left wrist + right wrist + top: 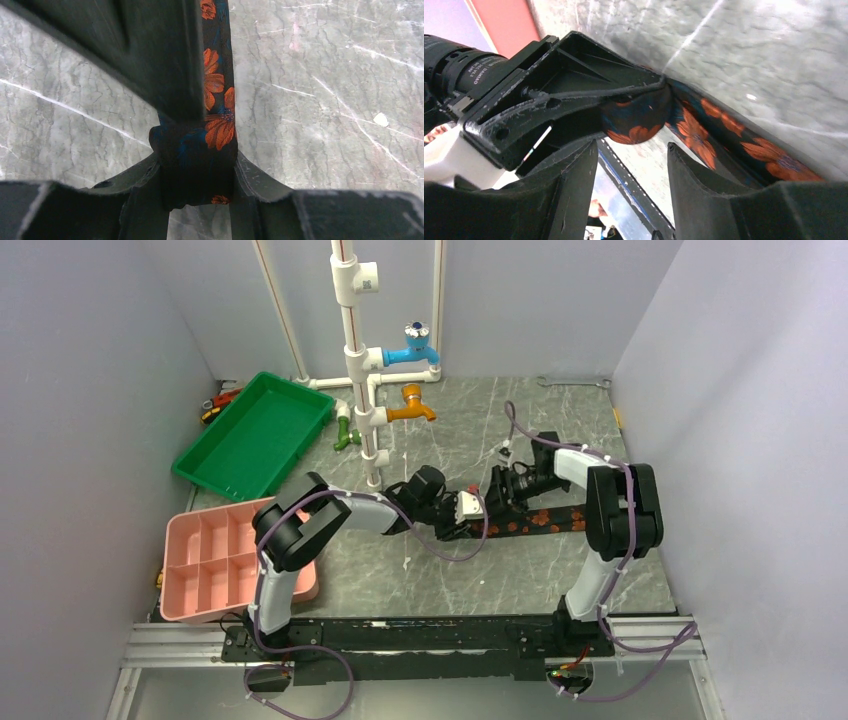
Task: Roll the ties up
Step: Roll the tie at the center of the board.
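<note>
Two robot hands meet low over the grey marbled counter (325, 100). The left hand (197, 165) pinches the rolled end of a long narrow black fabric necktie with orange-red flowers (220, 85) between its fingers. The unrolled length lies flat on the counter, running away from that hand and under the right hand (631, 150), whose fingers stand apart around nothing.

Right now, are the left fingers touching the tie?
Touching. The left wrist view shows both left fingers pressed against the sides of the tie at its rolled end.
</note>
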Motion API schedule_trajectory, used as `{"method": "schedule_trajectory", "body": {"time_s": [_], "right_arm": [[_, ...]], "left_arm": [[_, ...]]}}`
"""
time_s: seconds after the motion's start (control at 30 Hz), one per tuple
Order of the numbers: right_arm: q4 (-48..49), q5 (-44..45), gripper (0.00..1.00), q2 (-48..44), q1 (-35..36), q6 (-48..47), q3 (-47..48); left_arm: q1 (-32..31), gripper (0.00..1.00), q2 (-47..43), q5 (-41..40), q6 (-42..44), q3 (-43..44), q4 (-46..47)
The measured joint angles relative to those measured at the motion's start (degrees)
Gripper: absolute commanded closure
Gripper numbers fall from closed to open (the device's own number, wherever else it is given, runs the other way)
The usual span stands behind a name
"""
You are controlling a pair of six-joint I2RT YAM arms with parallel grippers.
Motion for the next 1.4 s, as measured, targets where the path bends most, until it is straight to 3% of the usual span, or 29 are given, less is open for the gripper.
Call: {"method": "schedule_trajectory", "body": {"time_s": [0.1, 0.2, 0.3, 0.33, 0.4, 0.53, 0.8, 1.17, 1.23, 1.4], "right_arm": [[1.79, -1.4, 0.51, 0.31, 2.36, 1.84, -0.94], [3.13, -1.62, 0.62, 1.44, 4.31, 2.6, -1.14], [4.09, -1.99, 0.86, 3.58, 4.79, 2.84, -1.11], [4.0, -2.71, 1.0, 4.07, 4.68, 3.28, -1.09], [3.74, -3.23, 1.0, 4.24, 4.24, 3.52, -1.09], [3.39, -2.56, 1.0, 4.85, 3.91, 3.54, -0.76], [0.42, -1.09, 1.0, 7.28, 0.61, 2.56, -0.13], [-6.75, 3.76, 1.0, 12.52, -2.21, 1.16, 4.2], [-7.63, 4.81, 1.0, 12.81, -1.99, 0.94, 5.01], [-9.9, 6.86, 1.0, 13.86, -1.11, 0.2, 7.41]], "left_arm": [[-0.22, 0.69, 0.02, -0.55, 0.44, 1.27, -2.49], [-0.33, 0.68, 0.09, -0.72, 1.03, 2.08, -4.22], [-0.37, 0.65, 0.09, -0.76, 1.25, 2.21, -4.7], [-0.37, 0.61, 0.09, -0.79, 1.27, 2.25, -4.79], [-0.37, 0.47, 0.09, -0.79, 1.29, 2.4, -5.05], [-0.22, 0.33, 0.11, -0.81, 1.6, 2.6, -4.81], [1.53, 0.23, 0.35, 2.71, -0.15, 0.83, -0.63], [1.92, 0.25, 4.92, 7.96, -4.15, 2.58, 7.58], [1.81, 0.3, 6.16, 8.37, -5.64, 3.45, 9.44], [1.16, 0.55, 8.61, 9.4, -7.63, 5.29, 12.41]]}}
